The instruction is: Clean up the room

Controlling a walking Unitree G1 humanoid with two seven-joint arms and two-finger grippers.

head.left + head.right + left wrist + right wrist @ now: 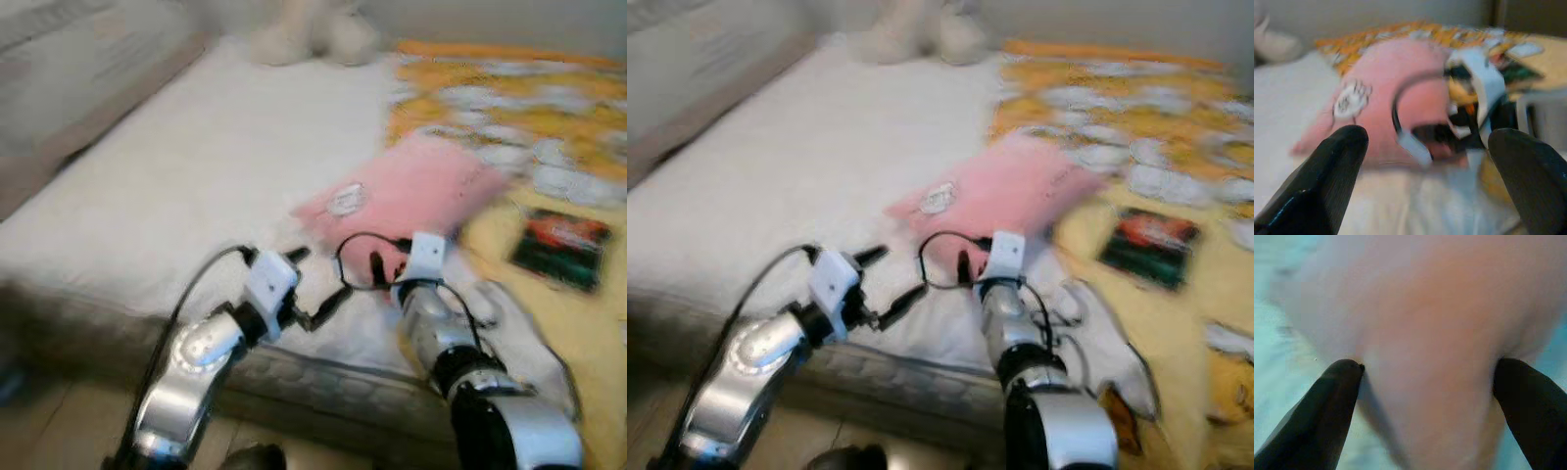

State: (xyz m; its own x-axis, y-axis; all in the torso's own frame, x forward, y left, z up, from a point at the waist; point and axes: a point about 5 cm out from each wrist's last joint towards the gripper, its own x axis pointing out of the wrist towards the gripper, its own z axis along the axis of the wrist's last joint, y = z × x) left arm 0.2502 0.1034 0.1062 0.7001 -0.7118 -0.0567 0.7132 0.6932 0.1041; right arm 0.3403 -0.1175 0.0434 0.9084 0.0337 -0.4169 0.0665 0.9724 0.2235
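right wrist view: soft pink pillow [1430, 333] between wide-spread right gripper [1430, 396] fingers

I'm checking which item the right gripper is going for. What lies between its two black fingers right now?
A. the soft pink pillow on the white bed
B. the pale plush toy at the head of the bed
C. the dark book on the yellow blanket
A: the right wrist view shows the soft pink pillow between the spread fingers of the right gripper, which reaches the pillow's near edge on the white bed.
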